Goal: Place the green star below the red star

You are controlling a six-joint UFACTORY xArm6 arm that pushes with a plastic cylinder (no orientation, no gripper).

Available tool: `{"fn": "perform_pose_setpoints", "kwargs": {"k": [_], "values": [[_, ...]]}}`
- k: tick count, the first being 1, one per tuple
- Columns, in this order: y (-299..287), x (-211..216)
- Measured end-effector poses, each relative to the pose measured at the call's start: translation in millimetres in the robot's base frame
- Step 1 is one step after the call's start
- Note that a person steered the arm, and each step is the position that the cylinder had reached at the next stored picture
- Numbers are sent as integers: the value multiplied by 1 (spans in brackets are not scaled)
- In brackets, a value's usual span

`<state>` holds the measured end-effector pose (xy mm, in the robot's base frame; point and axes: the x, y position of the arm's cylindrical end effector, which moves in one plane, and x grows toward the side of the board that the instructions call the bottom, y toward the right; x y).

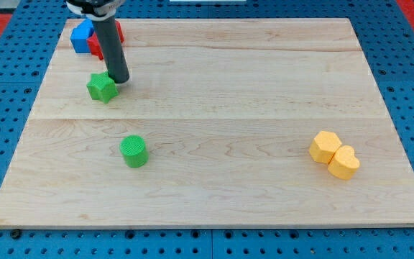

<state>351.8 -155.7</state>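
The green star (101, 88) lies near the board's upper left. My tip (118, 79) rests against the star's upper right edge. The red star (100, 42) sits above it near the top left corner, partly hidden behind the rod; only its red edges show on both sides of the rod. The green star is a little below the red one, with a gap between them.
A blue block (83, 36) touches the red star on its left. A green cylinder (134, 151) stands lower, left of centre. A yellow hexagon (325, 146) and a yellow heart (344, 162) sit together at the right. The wooden board (228, 108) lies on a blue pegboard.
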Motion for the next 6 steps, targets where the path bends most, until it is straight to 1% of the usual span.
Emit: {"fn": "perform_pose_setpoints", "kwargs": {"k": [1,2,3,4,5,6], "values": [[26,29],[11,63],[-43,32],[-54,-3],[-58,-14],[-12,22]]}}
